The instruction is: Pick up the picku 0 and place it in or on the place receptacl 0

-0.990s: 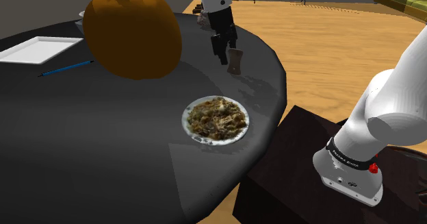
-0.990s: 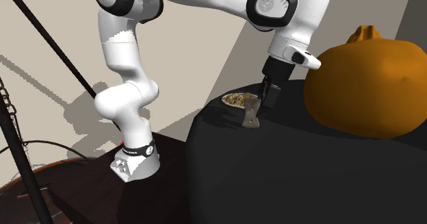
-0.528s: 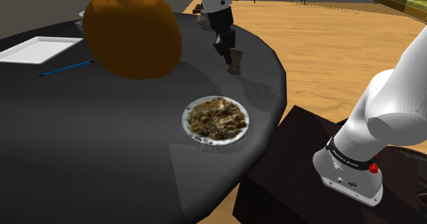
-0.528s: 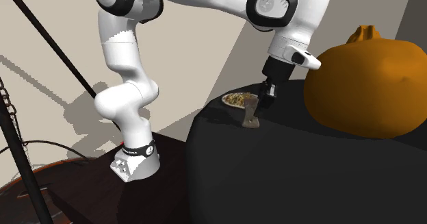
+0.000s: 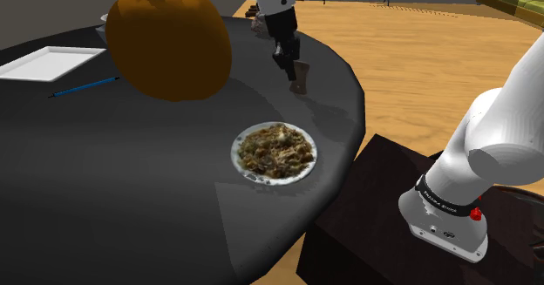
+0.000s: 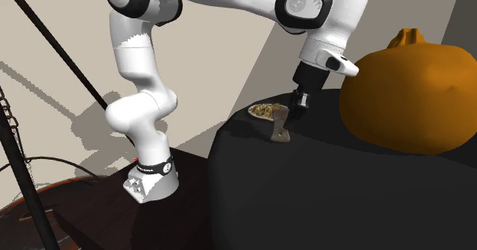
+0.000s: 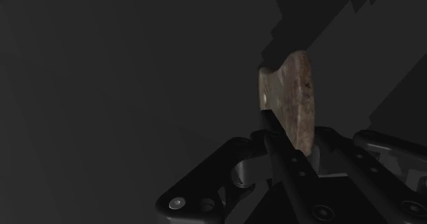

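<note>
A small mottled brown object (image 5: 300, 77) stands on the black round table (image 5: 131, 196), near its far edge in the shoulder view. My black gripper (image 5: 288, 63) comes down on it from above and is shut on its top. In the second exterior view the brown object (image 6: 281, 126) is waisted like an hourglass, with the gripper (image 6: 296, 112) at its upper end. In the wrist view the brown object (image 7: 295, 99) is clasped between the two fingers (image 7: 284, 162). A white plate of brown food (image 5: 275, 152) lies nearer the stand; the plate (image 6: 265, 110) is well in front of the object in the shoulder view.
A big orange pumpkin (image 5: 168, 44) sits on the table at the shoulder view's left of the gripper. A white tray (image 5: 48, 63) and a blue pencil (image 5: 85, 87) lie further left. The dark stand (image 5: 384, 231) is beside the table edge.
The fingers stood apart around the brown object a second ago and have closed on it. The arm and the object have stayed in place.
</note>
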